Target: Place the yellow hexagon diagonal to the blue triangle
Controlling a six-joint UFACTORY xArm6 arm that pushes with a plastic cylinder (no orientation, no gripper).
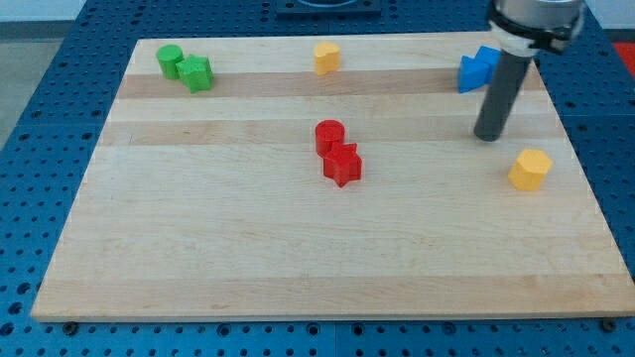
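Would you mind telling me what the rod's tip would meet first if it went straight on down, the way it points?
My tip points straight down at the wooden board, so it would meet that first. It already seems to rest there, between the blue blocks and the yellow hexagon.

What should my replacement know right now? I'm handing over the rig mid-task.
My tip rests on the board between the blue triangle and the yellow hexagon, touching neither.
The blue triangle sits near the view's top right; the yellow hexagon lies below and right of my tip.
Done: tip brought near both blocks.
Left: nudge the hexagon to a spot clearly diagonal to the triangle.
Another yellow block sits top centre; ignore it.
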